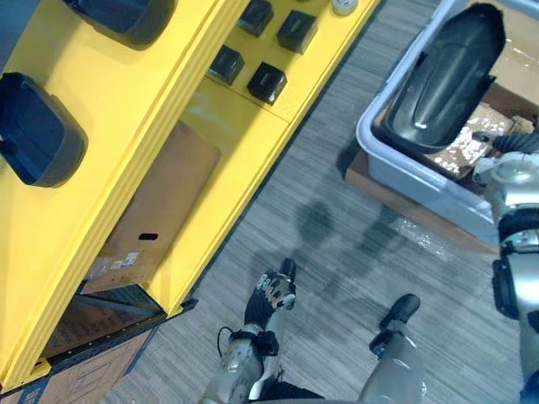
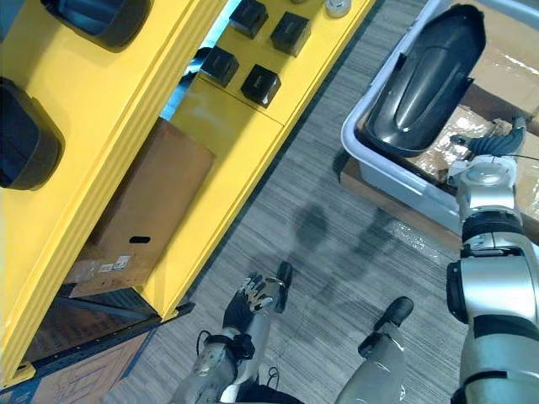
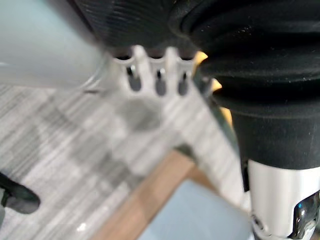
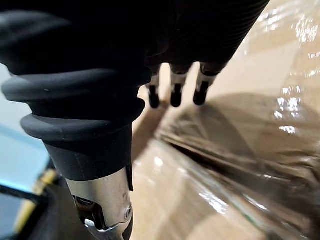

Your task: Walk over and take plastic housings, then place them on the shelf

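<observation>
- One large dark plastic housing (image 1: 445, 77) stands on end in a pale grey bin (image 1: 417, 181), far right. It leans on the bin's far rim, and neither hand touches it.
- Two more dark housings (image 1: 35, 130) lie on the yellow shelf (image 1: 210, 126) at far left, one of them cut off by the picture edge.
- Four small black boxes (image 1: 267, 82) sit in pairs further along a lower shelf surface.
- The right hand (image 2: 487, 145) hangs at the bin's right end, just beside the large housing and apart from it.
- The right wrist view adds its fingers (image 4: 175, 92): they are straight and loosely spread with nothing held. Glossy film-wrapped cardboard (image 4: 240, 150) lies under them.
- From the eye views alone I cannot tell how those fingers stand.
- The bin rests on a flat brown cardboard base (image 1: 364, 175) on the grey carpet (image 1: 337, 244).
- The left hand (image 1: 271, 293) is low and near, over bare carpet between shelf and bin, well apart from both. Its fingers are relaxed, slightly bent, and empty.
- The left wrist view looks past that hand's fingertips to striped carpet, a cardboard edge and a pale bin corner. The eye views do not give this close angle.
- A brown carton (image 1: 160, 202) with a slot handle sits in the shelf's lower compartment, near left.
</observation>
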### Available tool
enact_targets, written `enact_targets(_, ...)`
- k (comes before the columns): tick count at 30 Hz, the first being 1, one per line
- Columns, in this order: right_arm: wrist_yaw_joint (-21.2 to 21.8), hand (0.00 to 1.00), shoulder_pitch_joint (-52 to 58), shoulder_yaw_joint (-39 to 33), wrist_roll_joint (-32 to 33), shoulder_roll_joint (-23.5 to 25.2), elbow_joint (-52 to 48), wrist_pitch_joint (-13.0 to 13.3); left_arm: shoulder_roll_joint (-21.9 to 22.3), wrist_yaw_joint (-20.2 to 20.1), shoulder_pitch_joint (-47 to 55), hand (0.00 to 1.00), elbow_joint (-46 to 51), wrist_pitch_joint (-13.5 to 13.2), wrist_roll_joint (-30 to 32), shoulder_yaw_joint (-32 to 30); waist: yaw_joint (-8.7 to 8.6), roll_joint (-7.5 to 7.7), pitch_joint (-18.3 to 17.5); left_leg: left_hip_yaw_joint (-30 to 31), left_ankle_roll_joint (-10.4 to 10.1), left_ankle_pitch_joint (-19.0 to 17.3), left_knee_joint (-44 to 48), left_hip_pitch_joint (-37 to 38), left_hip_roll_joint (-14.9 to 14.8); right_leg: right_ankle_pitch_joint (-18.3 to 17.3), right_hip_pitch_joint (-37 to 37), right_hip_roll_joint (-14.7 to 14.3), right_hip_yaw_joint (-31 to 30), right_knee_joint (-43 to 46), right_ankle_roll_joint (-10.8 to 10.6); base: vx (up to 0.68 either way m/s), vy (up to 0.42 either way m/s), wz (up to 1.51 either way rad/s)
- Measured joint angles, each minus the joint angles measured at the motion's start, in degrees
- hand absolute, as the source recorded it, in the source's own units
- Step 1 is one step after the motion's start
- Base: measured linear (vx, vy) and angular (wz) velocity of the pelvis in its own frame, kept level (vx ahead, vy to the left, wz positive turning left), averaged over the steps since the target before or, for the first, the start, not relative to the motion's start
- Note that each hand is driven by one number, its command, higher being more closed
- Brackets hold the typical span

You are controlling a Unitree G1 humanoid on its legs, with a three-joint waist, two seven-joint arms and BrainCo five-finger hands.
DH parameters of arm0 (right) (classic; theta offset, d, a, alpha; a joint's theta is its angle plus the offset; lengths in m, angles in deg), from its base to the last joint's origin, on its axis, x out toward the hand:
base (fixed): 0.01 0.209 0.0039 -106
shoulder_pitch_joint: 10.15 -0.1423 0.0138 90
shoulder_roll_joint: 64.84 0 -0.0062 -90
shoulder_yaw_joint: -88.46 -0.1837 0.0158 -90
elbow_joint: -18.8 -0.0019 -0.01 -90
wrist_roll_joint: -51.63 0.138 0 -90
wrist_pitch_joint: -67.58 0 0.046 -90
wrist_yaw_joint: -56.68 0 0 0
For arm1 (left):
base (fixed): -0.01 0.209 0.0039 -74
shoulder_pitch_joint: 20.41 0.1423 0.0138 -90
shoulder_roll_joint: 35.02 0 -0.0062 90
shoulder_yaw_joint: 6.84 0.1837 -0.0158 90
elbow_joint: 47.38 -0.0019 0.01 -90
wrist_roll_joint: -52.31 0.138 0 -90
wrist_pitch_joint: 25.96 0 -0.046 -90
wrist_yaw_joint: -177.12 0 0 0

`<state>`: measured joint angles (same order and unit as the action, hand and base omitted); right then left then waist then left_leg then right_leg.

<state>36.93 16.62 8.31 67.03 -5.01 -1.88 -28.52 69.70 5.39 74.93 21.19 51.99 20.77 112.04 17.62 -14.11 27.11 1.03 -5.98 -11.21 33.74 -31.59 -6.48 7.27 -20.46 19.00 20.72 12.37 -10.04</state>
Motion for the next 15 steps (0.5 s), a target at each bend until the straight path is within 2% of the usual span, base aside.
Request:
enact_targets(4,3.7,1.0,-0.3,0.6,0.8,-4.9,0.7,-1.4,-0.1,0.0,-1.5,0.0,-0.7,0.0,-0.1,-0.4,1.24,-0.58,-0.4,1.4,0.0,-0.2,0.9,-2.6,0.2,-0.2,-0.8,0.0,2.1,0.0,0.2,-0.05,0.03,0.13)
enact_targets(6,4.4,1.0,-0.3,0.6,0.8,-6.6,1.6,-1.5,-0.2,0.0,-2.8,0.0,-1.9,-0.2,-0.1,-0.6,2.07,-0.58,-0.4,1.6,0.0,-0.3,1.0,-3.2,0.1,-0.5,-1.3,0.0,3.0,-0.1,0.7,-0.05,0.008,0.02)
enact_targets(9,4.9,1.0,-0.4,0.7,1.8,-7.5,1.6,-1.7,-0.5,0.0,-3.4,0.0,-2.4,-0.4,-0.1,-0.9,2.31,-0.62,-0.4,1.7,0.0,-0.3,1.0,-3.9,-0.1,-0.1,-1.4,0.0,4.2,-0.6,1.1,-0.01,0.001,-0.01)
enact_targets(10,4.7,0.0,-0.4,0.7,1.9,-7.4,1.6,-1.9,-0.5,0.0,-3.4,0.0,-2.5,-0.5,-0.1,-0.9,2.42,-0.67,-0.5,1.7,0.0,-0.2,1.0,-3.9,-0.2,0.0,-1.4,-0.1,4.5,-0.9,1.2,0.03,0.001,-0.04)
enact_targets(15,-2.9,0.0,-0.4,0.5,2.1,-7.3,1.6,-3.1,-0.5,0.1,-3.4,0.0,-3.4,-1.8,-0.1,-0.6,3.8,-1.41,-1.0,2.1,0.0,-0.2,1.2,-3.9,-0.3,0.4,-1.4,-0.3,4.7,-1.0,0.6,0.05,0.008,-0.03)
